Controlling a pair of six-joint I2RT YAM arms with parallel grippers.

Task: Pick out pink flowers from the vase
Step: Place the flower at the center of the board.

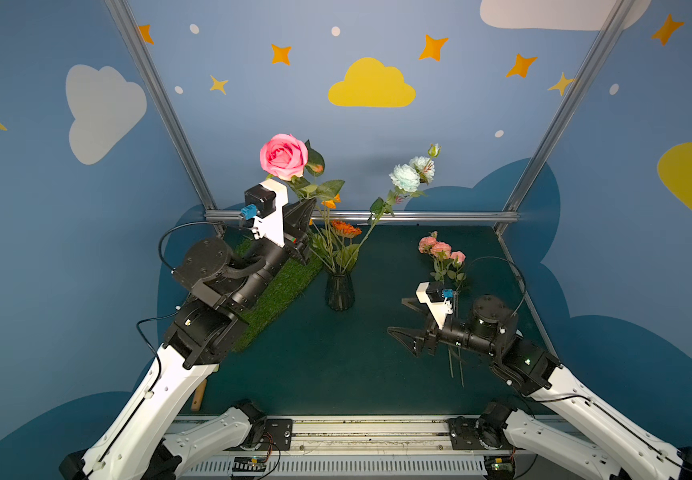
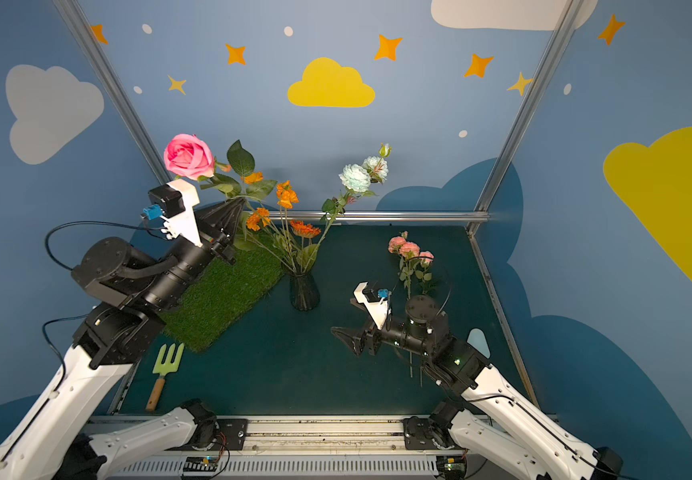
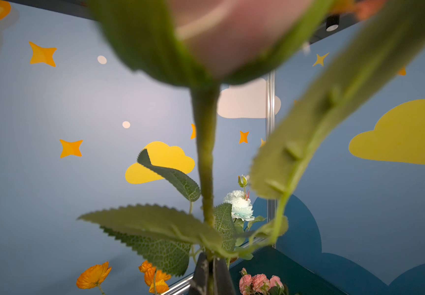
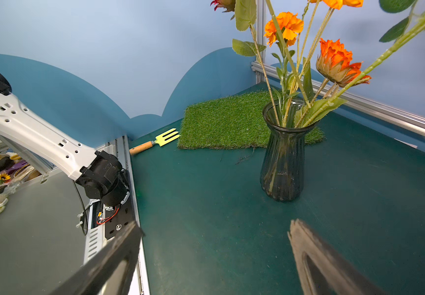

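Gripping rose (image 1: 283, 156) stem below leaves (image 3: 155, 224), left gripper (image 3: 210, 270) clamped, eleven o'clock of vase (image 1: 339, 291). Light, whippy, top-heavy. Right gripper (image 1: 396, 315) spread, empty.

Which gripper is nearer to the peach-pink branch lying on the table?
Right. The open right gripper hovers low beside the peach-pink branch, whose stems pass under that arm. The left gripper is raised on the other side of the vase, shut on the stem of the hot-pink rose.

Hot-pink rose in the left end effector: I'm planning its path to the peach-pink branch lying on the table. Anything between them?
Yes: the dark ribbed glass vase, with its orange flowers and white-bluish blooms, stands between the hot-pink rose and the peach-pink branch.
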